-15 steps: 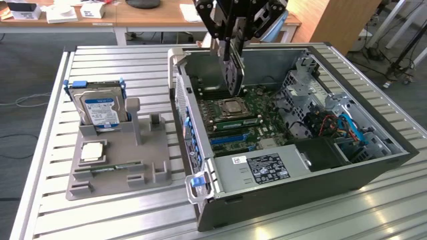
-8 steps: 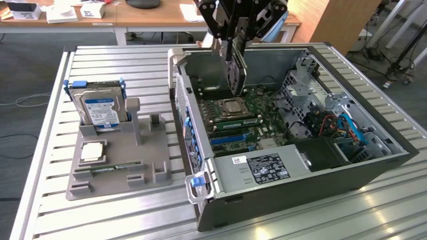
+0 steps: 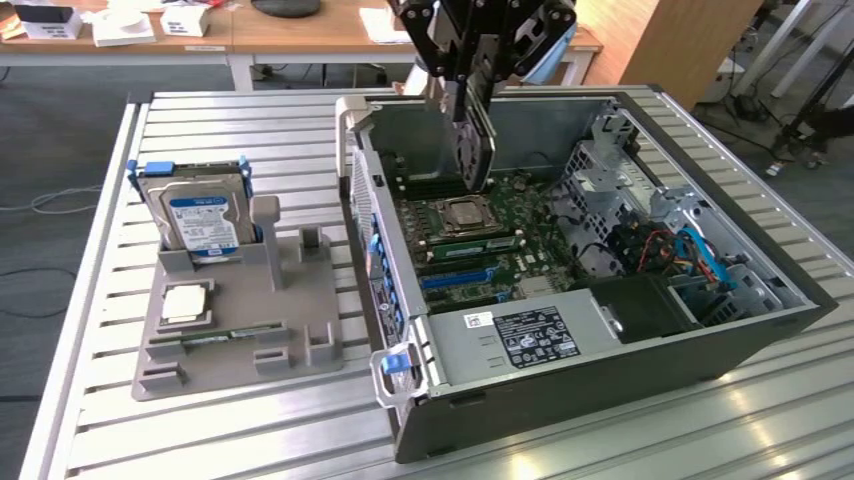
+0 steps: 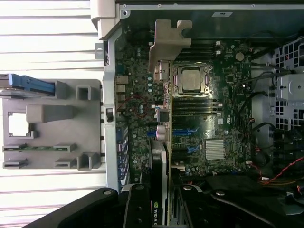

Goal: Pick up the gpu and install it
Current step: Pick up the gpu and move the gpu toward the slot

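Exterior view's left, well off to the side of the claw: grey holder [image 3: 247, 300] on the slatted table [image 3: 561, 440]. A hard drive [image 3: 200, 218] stood on edge in it, with a square chip [image 3: 187, 300] lying flat and a memory stick [image 3: 214, 340] standing on its long edge nearer the camera. The holder likely keeps each part in a known pose so it can be gripped cleanly.

Next, the open computer case [image 3: 601, 390], lying on its side with the opening facing up, presumably so the claw can come straight down into it.

Claw [image 3: 470, 72] was above the case's far end. Its jaws were part-way closed and clamped across the two flat faces of the graphics card [image 3: 471, 140]. The card hung straight down below the claw, on edge, inside the case opening and above the motherboard [image 3: 534, 250]. No contact with the board showed. The wrist view had the card edge-on between the fingers [image 4: 137, 206], with its silvery bracket [image 4: 167, 42] at the far end. Gripping the broad faces probably gives the pads purchase and leaves the lower edge free.

Below the claw and a little toward the camera sat the processor socket [image 3: 461, 212], and further that way the blue slots [image 3: 461, 275]. The card was not seated in any slot, so the installing was unfinished.

Exterior view's right, well away from the claw: metal drive bays and a bundle of red, black and blue cables [image 3: 701, 255].
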`<state>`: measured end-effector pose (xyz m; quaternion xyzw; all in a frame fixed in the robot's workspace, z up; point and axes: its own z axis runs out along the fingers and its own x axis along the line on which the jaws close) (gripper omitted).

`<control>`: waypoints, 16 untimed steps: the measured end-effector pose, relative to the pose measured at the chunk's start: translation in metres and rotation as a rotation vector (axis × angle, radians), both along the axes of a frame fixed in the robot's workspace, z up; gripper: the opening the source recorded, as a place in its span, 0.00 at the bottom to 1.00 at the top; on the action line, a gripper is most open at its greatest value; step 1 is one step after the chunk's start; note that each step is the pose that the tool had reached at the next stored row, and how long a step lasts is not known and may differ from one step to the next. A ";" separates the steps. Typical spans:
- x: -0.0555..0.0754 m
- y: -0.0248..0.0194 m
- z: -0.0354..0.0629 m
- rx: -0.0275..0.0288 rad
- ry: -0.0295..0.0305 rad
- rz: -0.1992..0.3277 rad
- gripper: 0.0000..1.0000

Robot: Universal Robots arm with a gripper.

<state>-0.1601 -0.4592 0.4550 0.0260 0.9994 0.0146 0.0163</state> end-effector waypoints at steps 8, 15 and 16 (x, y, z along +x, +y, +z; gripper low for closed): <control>0.001 0.0000 0.0000 0.0001 0.0000 0.000 0.27; 0.003 0.0000 0.0000 0.0000 0.0000 0.000 0.27; 0.004 0.0000 0.0000 0.0000 0.0000 0.000 0.27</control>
